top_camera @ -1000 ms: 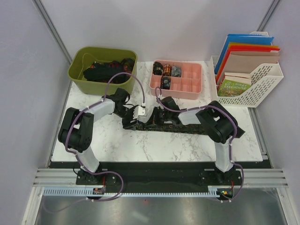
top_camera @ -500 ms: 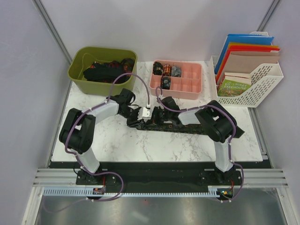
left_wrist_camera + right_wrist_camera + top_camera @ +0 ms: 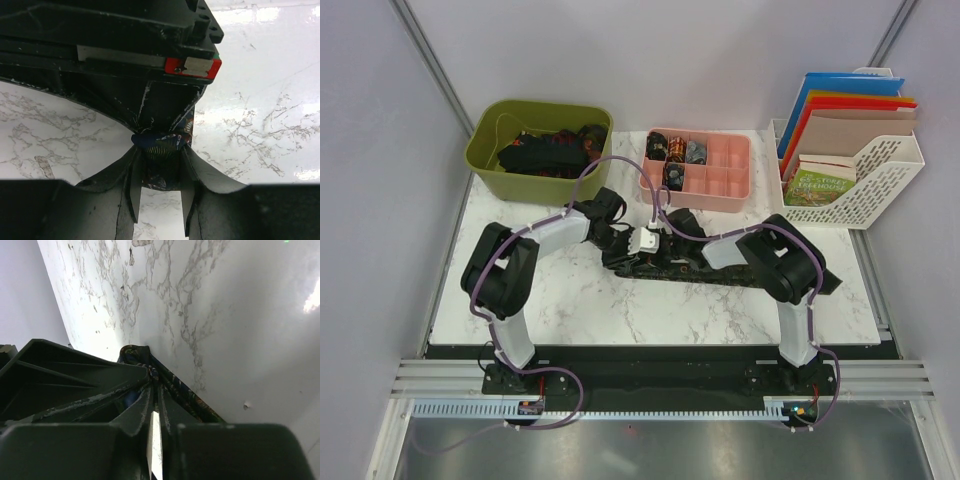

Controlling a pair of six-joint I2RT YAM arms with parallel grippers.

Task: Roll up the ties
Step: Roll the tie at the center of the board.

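The tie (image 3: 695, 272) lay flat on the marble table (image 3: 570, 300), its long side running left to right, and the left gripper (image 3: 161, 150) squeezed its bunched-up left end (the right gripper (image 3: 153, 376), nearly shut, nipped that same end too).

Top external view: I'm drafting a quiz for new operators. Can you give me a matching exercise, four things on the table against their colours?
Things:
1. bin
2. compartment tray
3. file rack
4. tie lying between the arms

Colours:
A. pink
B. white
C. dark, patterned
D. olive green

Pairs: 1-D, 2-A, 3-B, 4-C
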